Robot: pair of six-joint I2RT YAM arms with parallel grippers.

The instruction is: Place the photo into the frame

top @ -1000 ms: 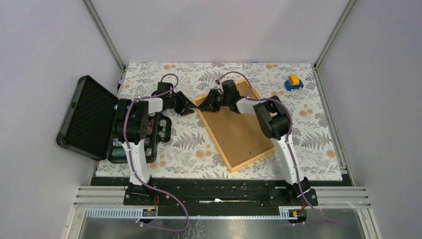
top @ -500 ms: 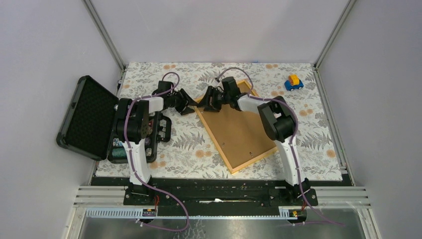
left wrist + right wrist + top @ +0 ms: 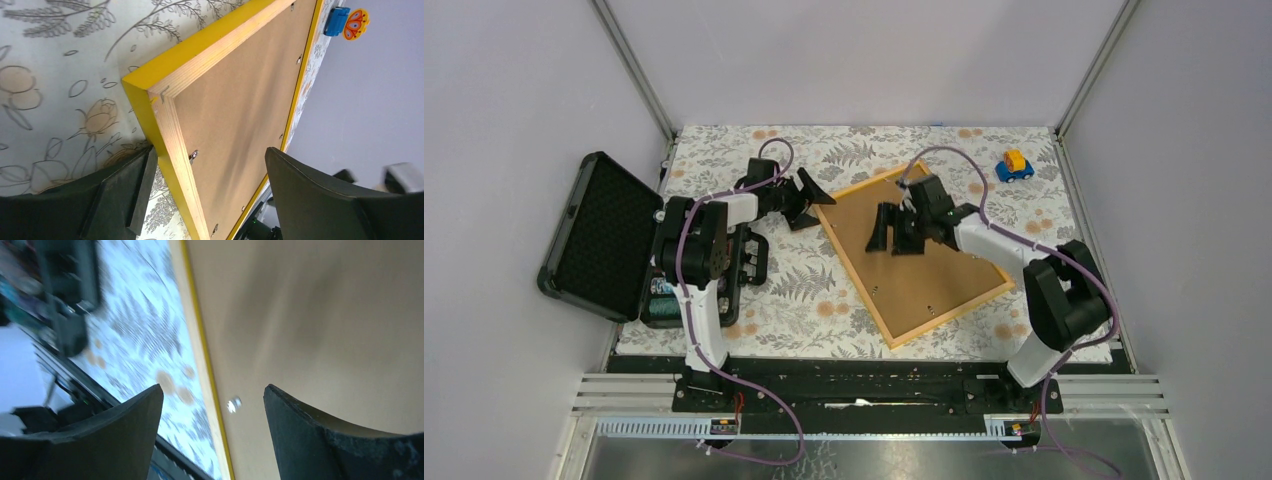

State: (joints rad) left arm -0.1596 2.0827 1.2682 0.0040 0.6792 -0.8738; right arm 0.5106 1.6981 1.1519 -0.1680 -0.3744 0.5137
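Left jaws gaped wide beside the yellow-orange rectangular wooden frame (image 3: 150,112); my right jaws gaped wide above its brown hardboard backing (image 3: 325,315).

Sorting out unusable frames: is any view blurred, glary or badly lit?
Right wrist: blurred throughout, tablecloth and frame edge streaked. Left wrist: sharp on the frame's corner, soft shadow across the backing board. Top external: crisp, evenly lit, no glare.

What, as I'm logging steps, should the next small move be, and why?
Probably the right gripper should turn a clip aside: the frame lies face down with its backing board clipped in, that gripper hangs open above it, and no photo shows.
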